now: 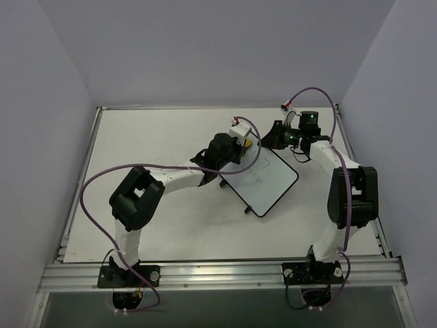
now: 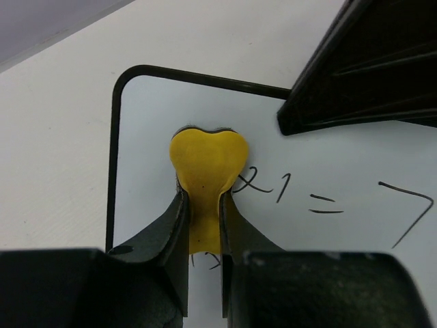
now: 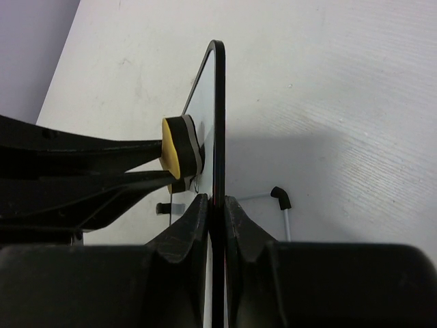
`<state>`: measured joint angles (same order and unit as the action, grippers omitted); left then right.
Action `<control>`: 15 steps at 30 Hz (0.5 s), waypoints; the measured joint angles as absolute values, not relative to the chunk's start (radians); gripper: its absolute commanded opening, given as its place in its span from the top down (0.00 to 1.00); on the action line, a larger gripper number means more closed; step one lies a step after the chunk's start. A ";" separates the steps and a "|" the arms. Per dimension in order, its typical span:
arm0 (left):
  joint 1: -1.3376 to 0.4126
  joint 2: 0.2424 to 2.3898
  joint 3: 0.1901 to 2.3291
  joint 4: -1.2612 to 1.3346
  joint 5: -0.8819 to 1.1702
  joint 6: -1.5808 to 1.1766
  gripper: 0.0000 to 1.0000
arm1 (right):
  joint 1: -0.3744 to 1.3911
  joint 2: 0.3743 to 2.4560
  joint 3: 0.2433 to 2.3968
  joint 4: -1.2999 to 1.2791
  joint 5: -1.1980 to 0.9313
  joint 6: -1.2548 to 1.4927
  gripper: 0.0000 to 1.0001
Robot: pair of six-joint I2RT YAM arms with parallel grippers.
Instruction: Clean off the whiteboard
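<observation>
Yellow eraser [image 1: 247, 143], top view: pinched in the left gripper [image 1: 239, 147] at the upper left corner of the whiteboard [image 1: 270, 181], which sits mid-frame on the table [image 1: 150, 137]. The right gripper [image 1: 280, 137] meets its upper edge.
Stroke, top view: we judge the pad should sweep down-right over the writing [image 1: 256, 174] with even pressure, while the other arm braces the board.
Left wrist, grip: the fingers are pressed together on the eraser's narrow stem. Its head lies on the board, left of the dark marks "1 = 7".
Left wrist, next pass: we would drag rightward across the frame, keeping the pad flat.
Left wrist, hidden: marks under the eraser and below the fingers are cut off, and the black right gripper covers the upper right.
Right wrist, grip: the jaws are clamped on the board's black frame, seen edge-on at centre.
Right wrist, unclear: the board's face is only a narrow slanted strip from here, and we cannot identify a thin black-tipped rod [image 3: 280, 198] at lower right.
</observation>
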<state>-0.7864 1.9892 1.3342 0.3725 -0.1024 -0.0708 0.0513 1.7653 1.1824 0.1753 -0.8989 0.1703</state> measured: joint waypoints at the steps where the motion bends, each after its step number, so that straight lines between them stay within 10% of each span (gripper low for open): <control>1: -0.794 1.988 1.334 0.371 -0.108 -0.065 0.98 | 0.052 1.765 1.182 0.176 -0.899 0.170 1.00; 15: -0.743 2.041 1.534 0.158 -0.136 -0.091 0.98 | 0.061 1.765 1.182 0.188 -0.900 0.162 1.00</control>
<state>-0.7429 2.0411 1.5337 0.1581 -0.1356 -0.0910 0.0612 1.7645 1.1824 0.1879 -0.8997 0.1623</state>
